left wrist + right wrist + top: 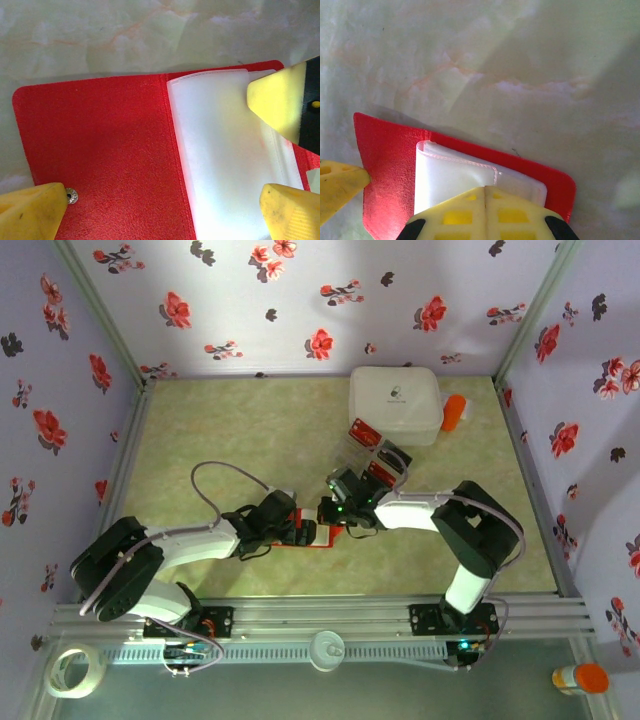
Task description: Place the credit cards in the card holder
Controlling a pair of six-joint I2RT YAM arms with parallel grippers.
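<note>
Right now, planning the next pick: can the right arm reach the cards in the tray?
Probably: the credit cards lie uncovered just beyond the right gripper, nothing between; its shut jaws must open.

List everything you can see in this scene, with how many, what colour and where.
wallet: one, red, pale inside, open flat between the grippers
cards: several, red and dark, in the tray
tray: one, clear, in front of the box
box: one, white, far right
orange object: one, right of the box
tape roll: one, whitish, near left corner
bottle: one, orange-capped, near right corner
left gripper: open, over the wallet
right gripper: shut, at the wallet's right edge
</note>
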